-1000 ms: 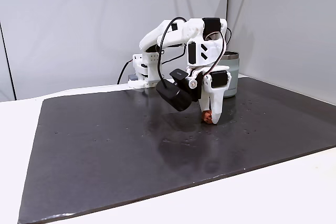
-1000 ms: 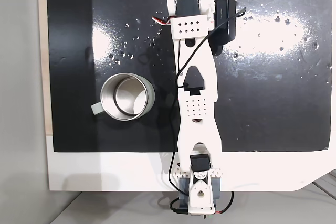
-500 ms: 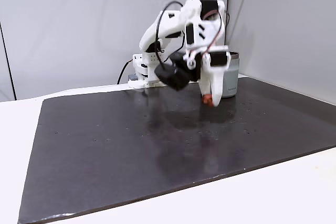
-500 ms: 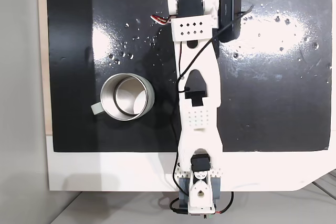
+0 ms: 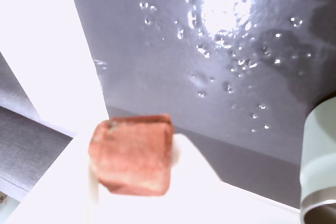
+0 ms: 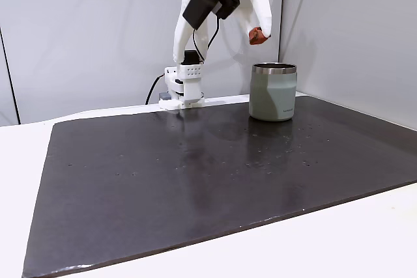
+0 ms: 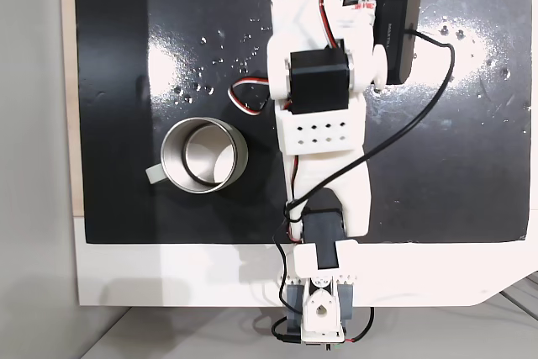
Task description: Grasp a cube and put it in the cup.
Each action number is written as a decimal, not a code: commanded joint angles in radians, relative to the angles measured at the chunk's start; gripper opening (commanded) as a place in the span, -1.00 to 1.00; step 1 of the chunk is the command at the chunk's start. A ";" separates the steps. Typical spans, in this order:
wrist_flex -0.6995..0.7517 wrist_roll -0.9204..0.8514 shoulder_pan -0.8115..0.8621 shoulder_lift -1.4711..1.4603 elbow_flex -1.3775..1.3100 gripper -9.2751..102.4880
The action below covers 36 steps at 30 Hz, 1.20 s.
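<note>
1. The gripper (image 6: 258, 33) is raised high above the worktop (image 6: 195, 180) and clamped on the cube (image 6: 256, 35) — in a fixed view the block sits pinched at the tips of the white fingers (image 6: 264, 11).
2. In the wrist view the cube (image 5: 131, 153) looks terracotta red-brown, with rounded edges and corners and a slightly mottled, matte surface; white finger plastic shows just behind and beside it.
3. The cup (image 6: 273, 92) stands upright on the dark mat below the gripper and a little to its right in that fixed view, well apart from the held cube. It is a pale grey-green tumbler with a shiny steel rim and small dark lettering near its base.
4. In the wrist view the cup (image 5: 318, 171) enters at the lower right, grey-green wall above a steel band.
5. Seen from above, the cup (image 7: 237, 157) is open-mouthed with a steel interior — it lies to the left of the arm (image 7: 324, 124).
</note>
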 commanded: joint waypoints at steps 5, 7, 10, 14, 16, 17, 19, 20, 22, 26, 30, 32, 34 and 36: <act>0.031 -0.089 -0.072 0.153 0.066 -0.80; 0.052 -0.133 -0.123 0.170 0.092 -0.81; 0.069 -0.184 -0.206 0.215 0.166 -0.82; 0.080 -0.236 -0.337 0.298 0.305 -0.83; 0.081 -0.261 -0.407 0.339 0.382 -0.83; 0.083 -0.272 -0.442 0.359 0.420 -0.83; 0.083 -0.290 -0.502 0.399 0.503 -0.83; 0.084 -0.295 -0.529 0.419 0.545 -0.83; 0.084 -0.304 -0.575 0.456 0.627 -0.83; 0.084 -0.321 -0.621 0.495 0.732 -0.83; 0.084 -0.328 -0.624 0.508 0.761 -0.83; 0.086 -0.328 -0.623 0.509 0.761 -0.83; 0.086 -0.328 -0.623 0.509 0.761 -0.81; 0.086 -0.327 -0.623 0.509 0.761 -0.75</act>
